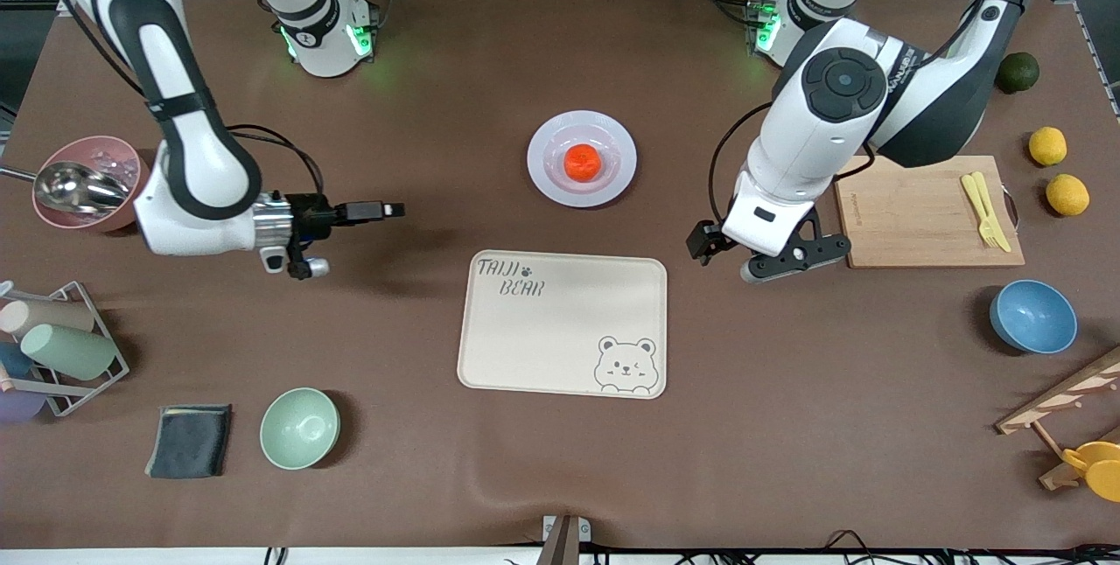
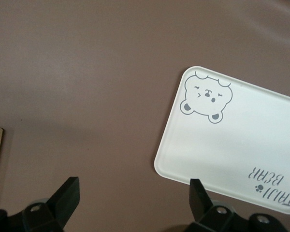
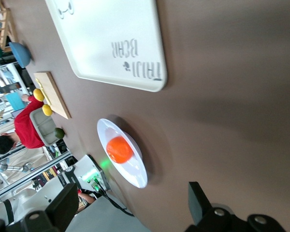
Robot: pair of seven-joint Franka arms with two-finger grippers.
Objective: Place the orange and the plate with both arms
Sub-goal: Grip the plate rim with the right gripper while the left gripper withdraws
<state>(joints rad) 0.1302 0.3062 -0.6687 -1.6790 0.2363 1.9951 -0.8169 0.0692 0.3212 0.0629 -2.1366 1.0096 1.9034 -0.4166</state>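
Orange [image 1: 582,162]: one, small, round and slightly flattened, bright red-orange with a glossy skin; sits in the middle of the plate [image 1: 547,177]. Plate: one, round, shallow, pale lavender-white, wide rim around a sunken well; rests on the brown surface [image 1: 560,477] midway between the two arm bases, farther from the front camera than the tray [image 1: 525,346] and apart from it. Tray: rectangular, cream, rounded corners, lettered "TAIJI BEAR" in one corner with a bear face drawn in the diagonal corner; nothing lies on it. Left gripper [image 1: 768,258]: black fingers [image 2: 67,198] spread wide apart, holding nothing; hangs over bare surface between the tray and the wooden cutting board [image 1: 910,224]. Right gripper [image 1: 389,210]: turned sideways, pointing toward the plate, fingers [image 3: 197,202] wide apart and holding nothing; over bare surface toward the right arm's end of the table. Cutting board: carries a yellow fork and knife [image 1: 984,210]; two lemons [image 1: 1047,146] lie beside it, a dark green fruit [image 1: 1018,72] farther from the front camera. Blue bowl [image 1: 1032,317]: nearer the front camera than the board. Green bowl [image 1: 299,428] and dark folded cloth [image 1: 189,440]: side by side toward the right arm's end, near the front edge. Pink bowl [image 1: 92,184]: holds a metal ladle [image 1: 79,188].
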